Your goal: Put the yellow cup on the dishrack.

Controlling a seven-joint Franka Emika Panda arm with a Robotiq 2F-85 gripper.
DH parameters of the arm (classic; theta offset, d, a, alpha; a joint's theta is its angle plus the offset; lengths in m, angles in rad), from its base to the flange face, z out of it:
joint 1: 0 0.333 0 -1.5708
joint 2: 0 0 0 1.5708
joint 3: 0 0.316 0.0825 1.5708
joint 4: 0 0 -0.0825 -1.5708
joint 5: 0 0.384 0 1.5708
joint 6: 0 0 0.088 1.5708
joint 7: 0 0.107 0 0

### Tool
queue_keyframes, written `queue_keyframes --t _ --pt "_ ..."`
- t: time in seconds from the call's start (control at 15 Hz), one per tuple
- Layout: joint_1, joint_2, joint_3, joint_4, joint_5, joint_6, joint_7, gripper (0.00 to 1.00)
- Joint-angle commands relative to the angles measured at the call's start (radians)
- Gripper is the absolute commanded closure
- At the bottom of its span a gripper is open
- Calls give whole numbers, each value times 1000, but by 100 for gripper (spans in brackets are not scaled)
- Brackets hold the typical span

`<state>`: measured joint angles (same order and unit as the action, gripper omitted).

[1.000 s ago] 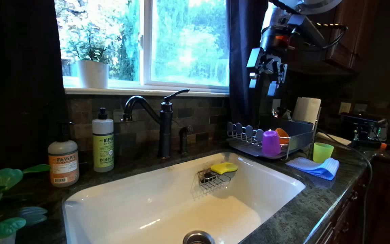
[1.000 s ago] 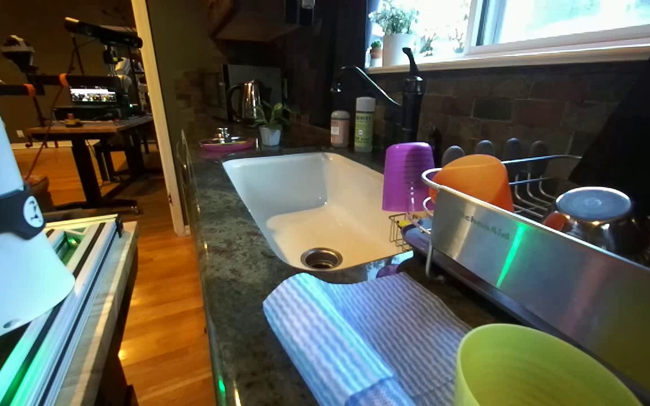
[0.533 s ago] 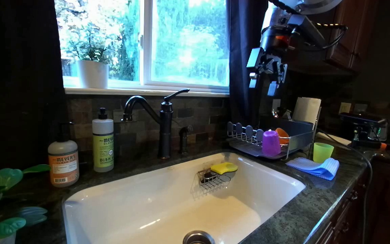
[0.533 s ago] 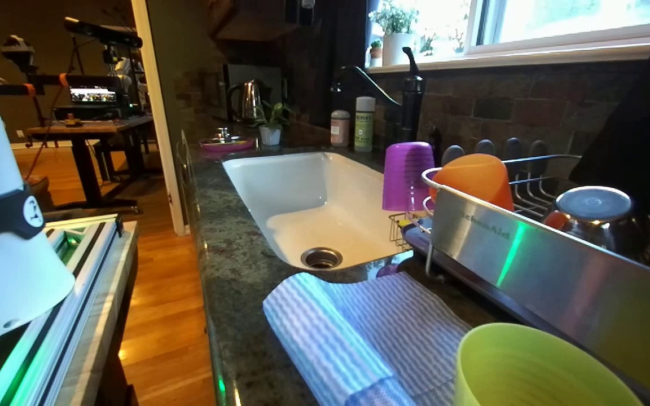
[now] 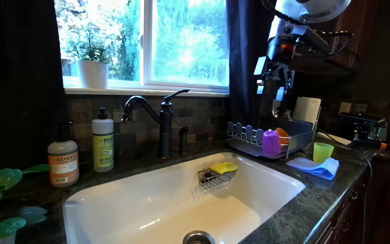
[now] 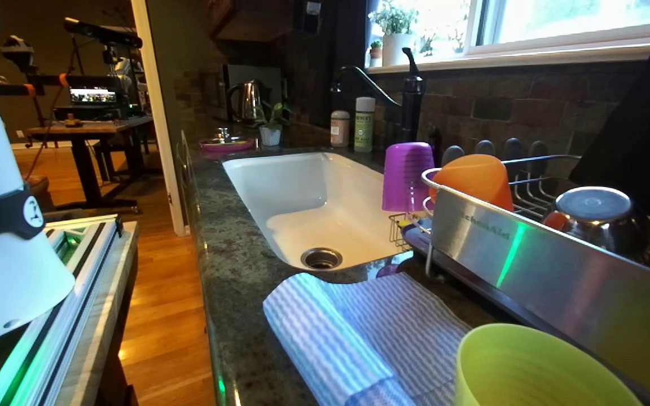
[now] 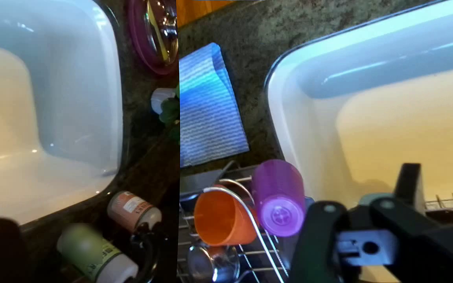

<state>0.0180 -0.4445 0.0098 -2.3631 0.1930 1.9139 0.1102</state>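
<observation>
The approach to the yellow cup (image 5: 323, 152) is judged to be the step in hand, as the cup has not yet been grasped. For this to be done well, the pincer (image 5: 269, 92) should first be carried across until it is placed above the cup, and only then be lowered, straight and without hurry. Since the mouth is turned upward, one of the fingers (image 5: 280, 94) could be put inside and one outside the rim, and the wall (thin plastic, as it may be supposed) should be squeezed gently. Contact with the steel side of the dishrack (image 6: 562, 276) should be avoided, and also with the striped cloth (image 6: 370, 327), which could be dragged.

In an exterior view the pincer is seen with a wide gap and with nothing held, high above the surface (image 5: 296, 213). The cup is found well below it and to one side, upright between the dishrack and the front edge of the surface, beyond the cloth as counted from the sink (image 5: 113, 203). Whether the cloth is touched by it cannot be told. In the wrist view the cup is not shown.
</observation>
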Motion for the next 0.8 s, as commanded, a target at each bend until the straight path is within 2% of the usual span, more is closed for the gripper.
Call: queue_keyframes --t 0.0,0.27,0.47,0.53,0.6,0.73 --pt "-60 -41 -39 -92 -30 -32 9 0" --pt "-145 -47 -77 -195 -177 -19 -26 0" --pt "-201 -17 -122 -217 -314 -17 -85 0" --pt "-211 -6 -155 -209 -282 -8 -91 0" --pt "-189 -9 -124 -203 -273 -10 -61 0" --pt "-199 -6 -139 -202 -273 -10 -72 0"
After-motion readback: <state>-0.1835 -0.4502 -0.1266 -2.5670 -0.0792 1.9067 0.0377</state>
